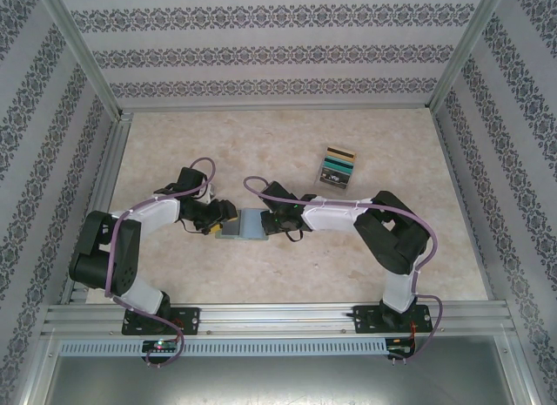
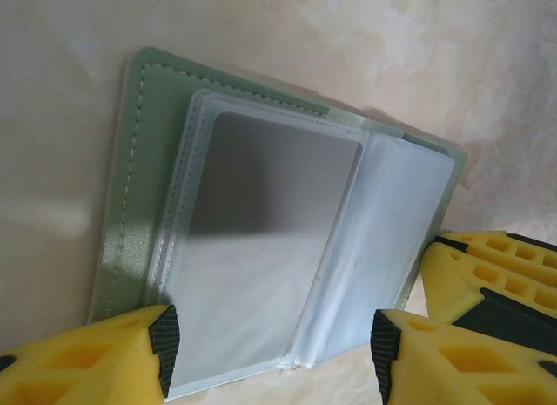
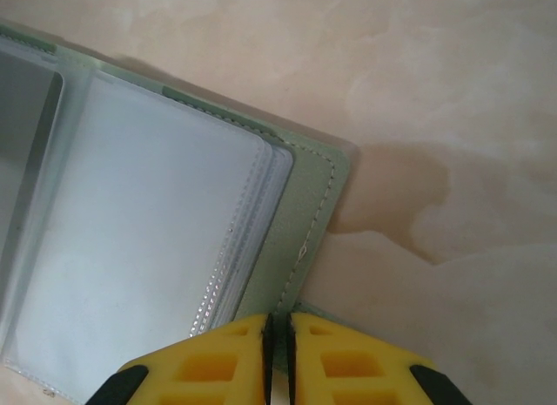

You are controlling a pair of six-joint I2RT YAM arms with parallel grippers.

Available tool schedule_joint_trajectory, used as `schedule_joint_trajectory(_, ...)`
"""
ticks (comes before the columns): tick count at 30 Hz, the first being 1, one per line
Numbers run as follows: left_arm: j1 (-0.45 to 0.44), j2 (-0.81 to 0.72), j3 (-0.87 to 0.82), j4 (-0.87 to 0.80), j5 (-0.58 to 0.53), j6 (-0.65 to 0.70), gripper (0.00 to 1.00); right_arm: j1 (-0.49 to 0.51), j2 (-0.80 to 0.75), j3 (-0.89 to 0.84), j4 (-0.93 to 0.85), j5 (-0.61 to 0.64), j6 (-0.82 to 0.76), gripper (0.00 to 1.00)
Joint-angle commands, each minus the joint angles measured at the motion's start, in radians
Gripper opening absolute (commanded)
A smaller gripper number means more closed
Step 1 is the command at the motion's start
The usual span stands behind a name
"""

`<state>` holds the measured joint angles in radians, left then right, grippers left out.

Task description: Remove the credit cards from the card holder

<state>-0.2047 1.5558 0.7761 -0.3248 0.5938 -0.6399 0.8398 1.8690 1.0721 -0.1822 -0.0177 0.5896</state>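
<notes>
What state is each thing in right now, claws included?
card holder: open, flat on the table.
grey card: inside a clear sleeve, not pulled out.
loose cards: stacked apart on the table.
left claw: open, straddling the holder's edge.
right claw: shut, pinching the cover's edge.

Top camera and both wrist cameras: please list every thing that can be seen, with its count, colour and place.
card holder: one, grey-green with clear sleeves, lying open at the table's centre
grey card: one, grey, inside a clear sleeve of the holder
loose cards: small stack, number unclear, yellow-gold, teal and grey with dark stripes, on the table beyond and right of the holder
table: one, beige marbled
walls: three, white with grey patterned bands, around the table
frame: silver metal, near edge and corners
left arm and right arm: black and white, near edge
left gripper: yellow, open, over the holder's left side
right gripper: yellow, closed on the holder's green right edge
</notes>
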Motion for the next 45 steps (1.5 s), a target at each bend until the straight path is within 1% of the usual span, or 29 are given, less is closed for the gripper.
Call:
schedule_joint_trajectory(1, -0.013, -0.012, -0.019, 0.015, -0.020, -0.012, 0.62, -0.008, 0.036, 0.009, -0.014, -0.016, 0.012, 0.16)
schedule_joint_trajectory(5, -0.012, -0.064, -0.028, 0.007, -0.074, -0.018, 0.62, -0.007, 0.036, 0.008, -0.017, -0.016, 0.012, 0.16)
schedule_joint_trajectory(10, -0.010, -0.079, -0.039, 0.005, -0.123, -0.035, 0.62, -0.007, 0.039, 0.009, -0.017, -0.019, 0.014, 0.16)
schedule_joint_trajectory(18, -0.012, -0.005, -0.041, 0.050, -0.032, -0.038, 0.61, -0.001, 0.039, 0.010, -0.020, -0.021, 0.018, 0.16)
schedule_joint_trajectory(28, -0.013, -0.029, -0.061, 0.136, 0.069, -0.053, 0.60, 0.002, 0.044, 0.012, -0.021, -0.021, 0.021, 0.17)
schedule_joint_trajectory(45, -0.029, -0.111, -0.064, 0.188, 0.128, -0.064, 0.62, 0.004, 0.058, 0.015, -0.023, -0.025, 0.030, 0.17)
